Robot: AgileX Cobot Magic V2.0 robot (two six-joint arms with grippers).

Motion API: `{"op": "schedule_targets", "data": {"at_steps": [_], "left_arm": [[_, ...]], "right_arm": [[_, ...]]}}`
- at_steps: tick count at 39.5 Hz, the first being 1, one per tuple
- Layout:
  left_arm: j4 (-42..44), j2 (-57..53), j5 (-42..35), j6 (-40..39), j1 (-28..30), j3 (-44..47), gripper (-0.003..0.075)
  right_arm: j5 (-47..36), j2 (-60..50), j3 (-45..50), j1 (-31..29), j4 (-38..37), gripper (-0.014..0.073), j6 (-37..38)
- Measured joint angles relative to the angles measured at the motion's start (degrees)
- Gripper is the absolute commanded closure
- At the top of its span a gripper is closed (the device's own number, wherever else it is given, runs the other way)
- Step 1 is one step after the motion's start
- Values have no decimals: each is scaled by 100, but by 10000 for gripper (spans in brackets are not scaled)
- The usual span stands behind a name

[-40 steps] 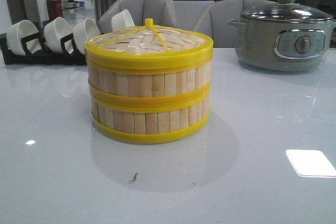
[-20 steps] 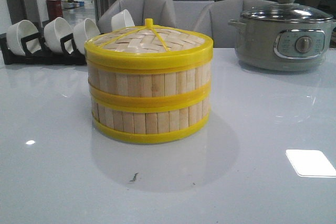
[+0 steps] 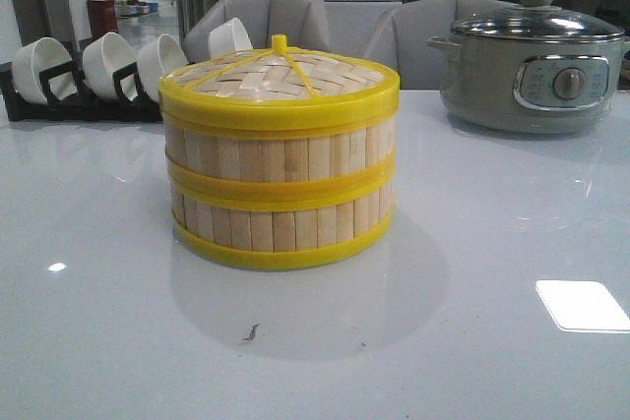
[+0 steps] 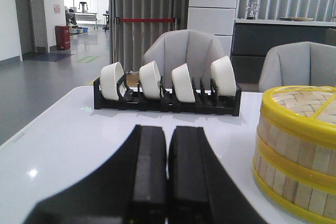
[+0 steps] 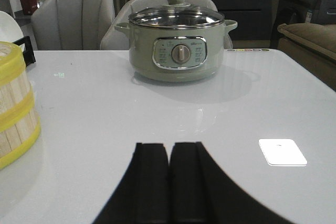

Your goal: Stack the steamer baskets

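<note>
Two steamer baskets stand stacked in the middle of the table, the upper basket (image 3: 281, 152) on the lower basket (image 3: 281, 228), with the flat woven lid (image 3: 281, 76) on top. The stack also shows in the left wrist view (image 4: 296, 145) and at the edge of the right wrist view (image 5: 13, 106). My left gripper (image 4: 168, 129) is shut and empty, low over the table, apart from the stack. My right gripper (image 5: 169, 146) is shut and empty, low over the table, on the other side of the stack. Neither gripper shows in the front view.
A black rack (image 3: 59, 95) with several white bowls stands at the back left; it also shows in the left wrist view (image 4: 168, 100). A grey-green electric pot (image 3: 536, 71) with glass lid stands at the back right, also in the right wrist view (image 5: 176, 48). Grey chairs stand behind the table.
</note>
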Motion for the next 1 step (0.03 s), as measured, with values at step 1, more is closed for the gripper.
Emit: {"op": "schedule_targets", "data": {"at_steps": [1], "left_arm": [[0,0,0,0,0,0,636]], "right_arm": [[0,0,0,0,0,526,0]]}}
